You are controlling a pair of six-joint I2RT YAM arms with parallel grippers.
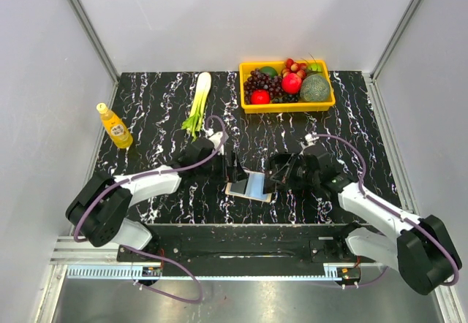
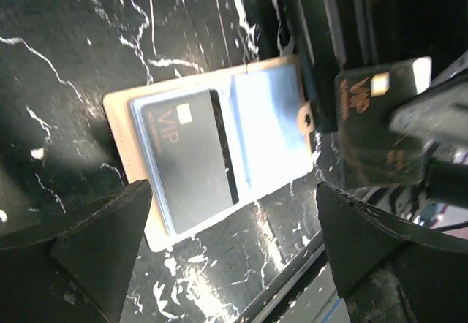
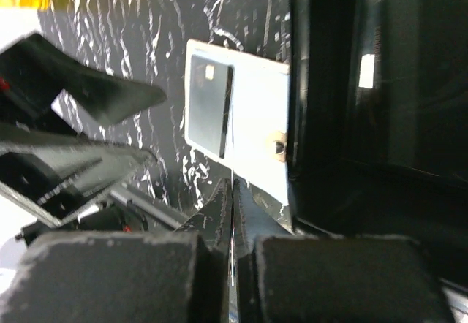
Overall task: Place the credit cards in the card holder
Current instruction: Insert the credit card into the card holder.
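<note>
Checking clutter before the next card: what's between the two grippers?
The open card holder, black card inside, lies between left gripper and right gripper, which pinches a second card; the top view shows it.

card holder [image 1: 251, 185]: table [image 1: 351, 118] centre-front | card [image 2: 189, 155]: on holder | bottle [image 1: 115, 126]: far left

Top cam's parked high behind the arms [image 1: 146, 184] staring down at the whole table [image 1: 161, 104], both wrist cams hang way closer, peering down from the left and right sides, and all three catch the open card holder [image 1: 248, 186].
</note>
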